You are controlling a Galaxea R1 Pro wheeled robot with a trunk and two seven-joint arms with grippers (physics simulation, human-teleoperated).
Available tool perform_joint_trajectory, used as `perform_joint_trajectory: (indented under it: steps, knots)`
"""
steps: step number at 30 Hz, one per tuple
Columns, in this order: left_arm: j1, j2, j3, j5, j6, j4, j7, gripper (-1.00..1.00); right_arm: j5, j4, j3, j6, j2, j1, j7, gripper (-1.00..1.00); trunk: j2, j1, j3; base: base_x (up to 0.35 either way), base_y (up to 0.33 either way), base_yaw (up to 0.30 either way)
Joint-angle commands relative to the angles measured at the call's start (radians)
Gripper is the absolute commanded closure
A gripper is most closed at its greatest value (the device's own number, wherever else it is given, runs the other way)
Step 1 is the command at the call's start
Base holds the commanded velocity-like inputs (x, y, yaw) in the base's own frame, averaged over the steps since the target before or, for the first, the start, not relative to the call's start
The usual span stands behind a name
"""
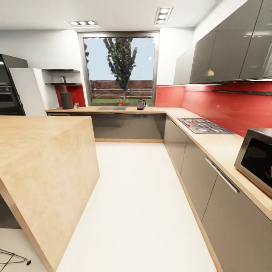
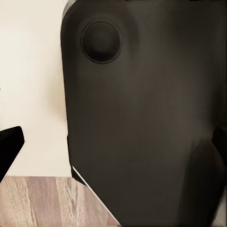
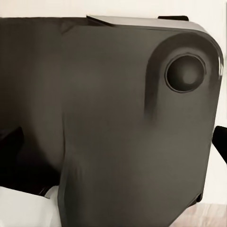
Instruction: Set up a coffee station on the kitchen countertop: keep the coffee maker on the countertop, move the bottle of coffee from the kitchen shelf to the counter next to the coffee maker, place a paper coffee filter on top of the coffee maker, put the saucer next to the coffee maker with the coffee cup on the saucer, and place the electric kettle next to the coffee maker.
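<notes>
- Nearest, filling most of both wrist views: dark robot body (image 2: 142,123) close against the cameras, arms seemingly tucked in at the sides for travel.
- Left gripper: a black finger (image 2: 9,146) at each side edge of the frame; wide open.
- Right gripper: a dark finger at each side edge (image 3: 221,142); wide apart. Nothing visibly held by either.
- Close left, wooden island (image 1: 41,158); close right, microwave (image 1: 257,158) on the side counter (image 1: 223,147), then the hob (image 1: 204,125).
- Open floor (image 1: 132,196) between; best to drive straight down it, well off the island corner.
- Far counter (image 1: 158,110): kettle (image 1: 141,104) by the sink (image 1: 111,108), dark coffee maker (image 1: 67,100) further left.
- Beyond, shelf (image 1: 63,84) on the wall; coffee bottle too small to pick out.
</notes>
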Motion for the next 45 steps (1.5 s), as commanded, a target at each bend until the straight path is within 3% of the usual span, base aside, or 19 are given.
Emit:
perform_joint_trajectory:
  steps: [1,5,12,18,23,28,32,33,37,39,45]
  knots:
    - [0.000,0.000,0.000,0.002,-0.001,-0.001,-0.001,-1.00,0.000,-0.002,0.000,0.000,0.000,0.000,0.001,-1.00,0.007,-0.004,0.002,0.000,0.000,-0.021]
    - [-0.001,0.001,0.000,0.027,-0.002,-0.001,-0.002,-1.00,0.000,-0.006,0.000,0.000,0.000,0.000,0.001,-1.00,0.035,-0.019,0.015,0.000,0.000,-0.007]
    - [-0.018,0.002,-0.001,0.033,-0.004,-0.012,-0.001,-1.00,0.000,-0.016,-0.002,0.000,-0.003,0.000,0.000,-1.00,0.084,-0.046,0.037,0.000,0.000,0.000]
    - [-0.073,0.010,-0.003,0.031,-0.003,-0.110,0.004,-1.00,0.003,-0.077,-0.003,0.000,-0.032,0.000,-0.004,-1.00,0.126,-0.069,0.056,0.000,0.000,0.000]
    - [-0.116,0.013,-0.003,0.030,-0.001,-0.174,0.007,-1.00,0.003,-0.162,-0.003,0.000,-0.070,0.000,-0.005,-1.00,0.161,-0.088,0.071,0.000,0.000,0.000]
    - [-0.195,0.013,-0.003,0.029,-0.005,-0.201,0.008,-1.00,0.003,-0.319,-0.004,-0.003,-0.113,0.000,-0.007,-1.00,0.196,-0.107,0.087,0.000,0.000,0.000]
    - [-0.265,0.012,-0.001,0.032,-0.006,-0.204,0.009,-1.00,0.002,-0.458,-0.005,-0.007,-0.122,0.000,-0.006,-1.00,0.224,-0.123,0.099,0.000,0.000,0.000]
    - [-0.297,0.012,0.000,0.032,-0.007,-0.204,0.009,-1.00,0.001,-0.505,-0.005,-0.039,-0.123,0.000,-0.006,-1.00,0.231,-0.127,0.103,0.000,0.000,0.000]
    - [-0.331,0.013,0.000,0.032,-0.008,-0.204,0.008,-1.00,-0.001,-0.544,-0.005,-0.122,-0.123,0.000,-0.005,-1.00,0.259,-0.142,0.115,0.000,0.000,0.000]
    - [-0.331,0.016,0.001,0.032,-0.039,-0.202,0.009,-1.00,-0.002,-0.547,-0.005,-0.162,-0.123,0.000,-0.004,-1.00,0.273,-0.150,0.121,0.000,0.000,0.000]
    - [-0.327,0.025,0.002,0.031,-0.143,-0.190,0.010,-1.00,0.000,-0.540,-0.005,-0.180,-0.123,0.000,-0.004,-1.00,0.315,-0.173,0.140,0.000,0.000,0.000]
